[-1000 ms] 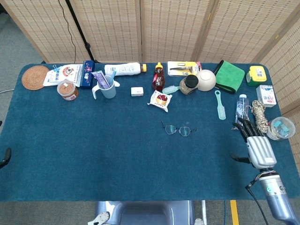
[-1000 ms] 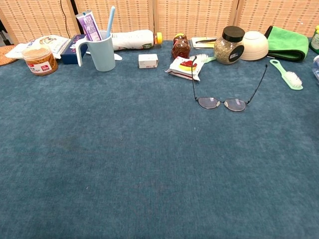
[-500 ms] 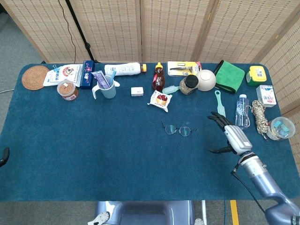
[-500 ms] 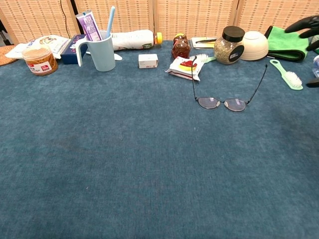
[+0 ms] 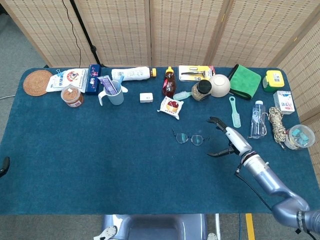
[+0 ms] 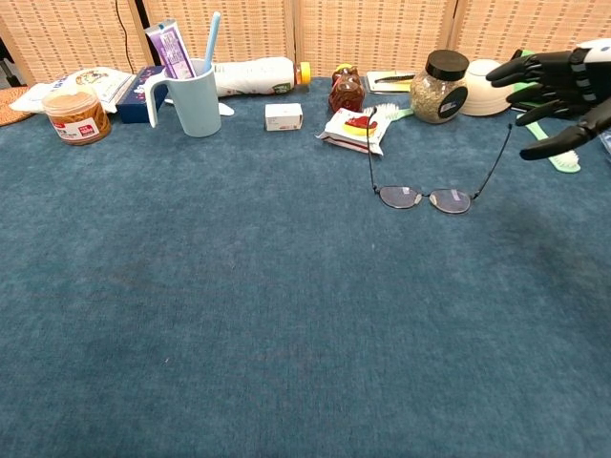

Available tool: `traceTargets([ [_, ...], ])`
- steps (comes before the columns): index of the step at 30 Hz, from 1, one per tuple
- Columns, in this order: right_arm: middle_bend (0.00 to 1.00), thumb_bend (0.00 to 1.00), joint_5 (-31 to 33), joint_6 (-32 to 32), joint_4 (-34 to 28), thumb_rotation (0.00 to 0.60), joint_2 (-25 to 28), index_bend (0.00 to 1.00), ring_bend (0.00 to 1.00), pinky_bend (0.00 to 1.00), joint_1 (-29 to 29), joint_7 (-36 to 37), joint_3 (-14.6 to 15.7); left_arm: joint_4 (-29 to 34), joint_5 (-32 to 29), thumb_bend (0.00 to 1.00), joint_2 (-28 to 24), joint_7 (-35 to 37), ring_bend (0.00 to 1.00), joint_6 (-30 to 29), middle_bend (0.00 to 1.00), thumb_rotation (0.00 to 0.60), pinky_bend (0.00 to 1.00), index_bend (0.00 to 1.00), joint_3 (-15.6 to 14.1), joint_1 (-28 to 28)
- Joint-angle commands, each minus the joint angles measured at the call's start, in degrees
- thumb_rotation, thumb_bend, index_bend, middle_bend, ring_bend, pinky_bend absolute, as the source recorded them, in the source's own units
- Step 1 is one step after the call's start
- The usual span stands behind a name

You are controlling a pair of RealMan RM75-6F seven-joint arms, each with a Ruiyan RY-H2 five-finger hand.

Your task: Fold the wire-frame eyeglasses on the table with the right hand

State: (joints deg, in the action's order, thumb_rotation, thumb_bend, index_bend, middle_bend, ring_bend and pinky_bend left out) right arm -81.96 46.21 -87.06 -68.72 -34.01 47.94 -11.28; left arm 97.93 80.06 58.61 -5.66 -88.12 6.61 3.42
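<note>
The wire-frame eyeglasses [image 5: 190,138] [image 6: 426,197] lie unfolded on the blue table, lenses toward me and both thin temple arms stretched out toward the far side. My right hand [image 5: 226,139] [image 6: 558,91] hovers just to their right, fingers spread and holding nothing, a short gap away from the right temple arm. In the head view a dark bit at the table's left edge [image 5: 4,167] may be my left arm; the hand itself cannot be made out.
Behind the glasses stand a snack packet [image 5: 170,106], a lidded jar [image 5: 202,90], a white bowl [image 5: 219,85] and a syrup bottle [image 5: 169,82]. A green brush [image 5: 234,112] and a water bottle [image 5: 258,119] lie by the right hand. A blue cup [image 5: 113,92] stands further left.
My right hand has travelled from the table's right edge leftward toward the glasses, coming into the chest view. The glasses have not moved.
</note>
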Motion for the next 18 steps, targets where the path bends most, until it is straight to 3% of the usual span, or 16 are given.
traceTargets([
  [1, 0.03, 0.02, -1.63, -1.74, 2.95, 0.6, -1.77, 0.1, 0.01, 0.11, -1.89, 5.29, 0.36, -0.07, -0.09, 0.42, -0.03, -0.05, 0.0, 0.01, 0.0, 0.6, 0.0, 0.0, 0.02, 0.01],
  [18, 0.04, 0.02, -8.03, -1.95, 7.31, 0.6, -4.72, 0.12, 0.03, 0.15, -5.34, 19.78, 4.94, -0.29, -0.6, 0.42, -0.43, 0.23, 0.0, -0.52, 0.0, 0.6, 0.0, 0.0, -0.21, -0.67],
])
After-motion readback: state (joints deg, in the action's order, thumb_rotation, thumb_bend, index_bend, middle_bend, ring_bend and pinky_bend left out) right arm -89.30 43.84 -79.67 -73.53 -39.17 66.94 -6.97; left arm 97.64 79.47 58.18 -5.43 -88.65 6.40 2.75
